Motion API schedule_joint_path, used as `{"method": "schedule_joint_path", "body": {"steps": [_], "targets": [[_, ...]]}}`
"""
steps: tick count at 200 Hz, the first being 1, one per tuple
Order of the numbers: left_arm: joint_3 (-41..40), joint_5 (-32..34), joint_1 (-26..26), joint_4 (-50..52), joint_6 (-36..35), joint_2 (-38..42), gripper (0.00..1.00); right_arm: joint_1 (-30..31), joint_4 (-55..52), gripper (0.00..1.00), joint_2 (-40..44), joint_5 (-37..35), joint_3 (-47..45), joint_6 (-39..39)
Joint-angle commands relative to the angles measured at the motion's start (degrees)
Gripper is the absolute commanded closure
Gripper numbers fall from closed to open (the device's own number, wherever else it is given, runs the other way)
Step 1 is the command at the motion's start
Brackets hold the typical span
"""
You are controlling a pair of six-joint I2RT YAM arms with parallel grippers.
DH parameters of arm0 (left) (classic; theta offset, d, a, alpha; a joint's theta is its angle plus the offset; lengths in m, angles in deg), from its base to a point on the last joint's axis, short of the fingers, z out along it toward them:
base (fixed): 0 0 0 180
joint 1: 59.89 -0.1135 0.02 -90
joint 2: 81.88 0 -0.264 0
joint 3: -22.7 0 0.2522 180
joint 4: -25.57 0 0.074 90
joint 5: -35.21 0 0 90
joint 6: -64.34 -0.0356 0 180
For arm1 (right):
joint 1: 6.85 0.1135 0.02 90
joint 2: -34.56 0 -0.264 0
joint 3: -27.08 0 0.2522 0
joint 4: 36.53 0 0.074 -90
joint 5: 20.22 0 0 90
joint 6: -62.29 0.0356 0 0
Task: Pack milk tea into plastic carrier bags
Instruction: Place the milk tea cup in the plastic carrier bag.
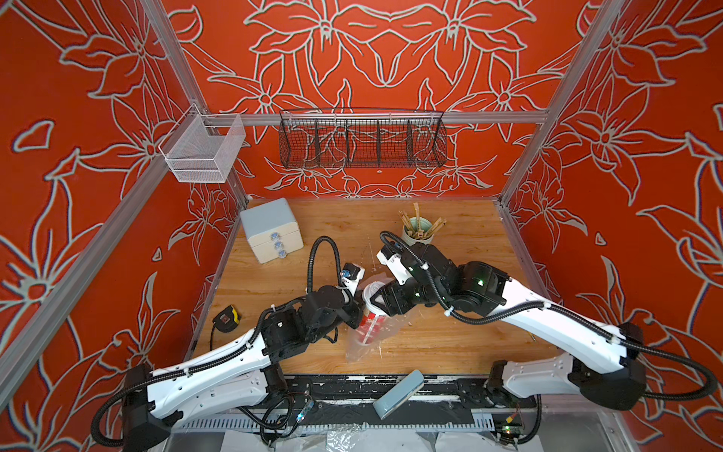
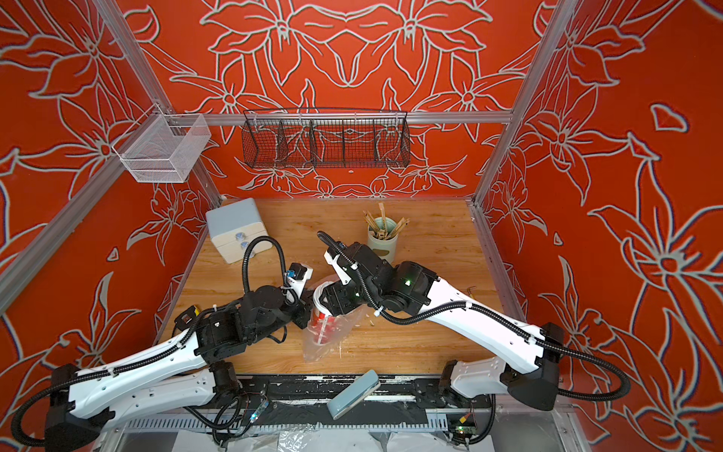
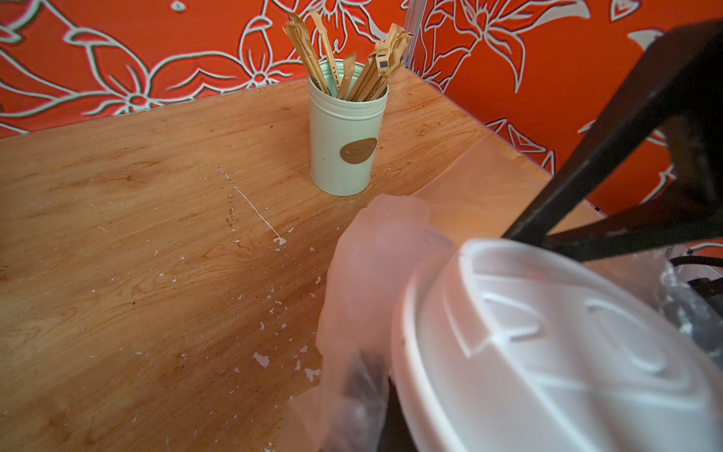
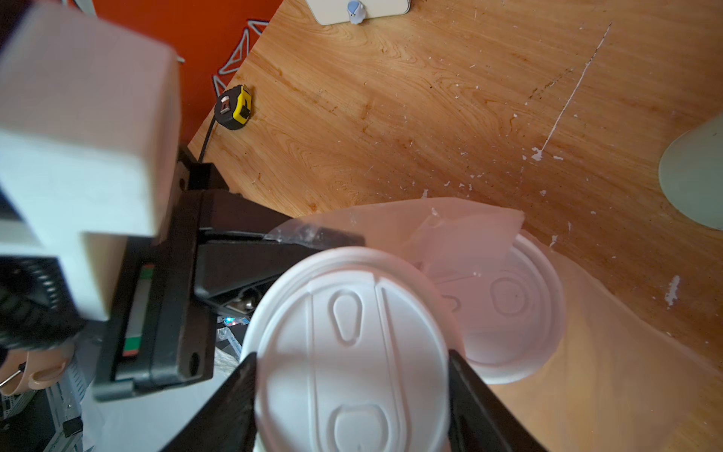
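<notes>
right wrist view: we see just the top of the red cup (image 4: pixel 344 305) between the right pincer (image 4: pixel 352 354) fingers, body hidden, frame edge cutting it | second cup (image 4: pixel 508 309) beyond that pincer: hazy behind bag (image 4: pixel 469 219) film | both top views: right arm (image 1: pixel 450 281) hides most of it | left pincer (image 4: pixel 324 239) tips: veiled by film

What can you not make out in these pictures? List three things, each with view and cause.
Second cup: right wrist view, only its lid shows, veiled by the bag; print hidden.
Held cup: right wrist view, its lid covers the body.
Tin label: left wrist view, lettering blurred.
</notes>
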Motion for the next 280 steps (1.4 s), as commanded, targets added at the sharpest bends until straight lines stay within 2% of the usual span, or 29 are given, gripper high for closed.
{"method": "schedule_joint_path", "body": {"steps": [1,47,160,236,280], "targets": [[1.2,-1.3,0.4,-0.7,0.3,-0.2,1.0,0.9,6.3,0.42,0.5,-0.1,-2.2,1.8],[1.4,-1.2,0.4,-0.3,0.2,0.2,1.0,2.1,8.4,0.42,0.1,-1.8,-4.9,1.7],[1.9,1.0,0.4,-1.2,-0.5,1.5,1.0,4.0,4.9,0.4,-3.4,-3.7,-4.9,0.2],[2.5,1.7,0.4,-1.8,-1.3,3.4,1.0,5.2,-2.6,0.39,-6.7,-4.9,-0.1,-3.2],[2.7,1.9,0.4,-2.0,-1.4,3.2,1.0,5.5,-1.6,0.35,-8.1,-3.3,-0.1,-3.2]]}}
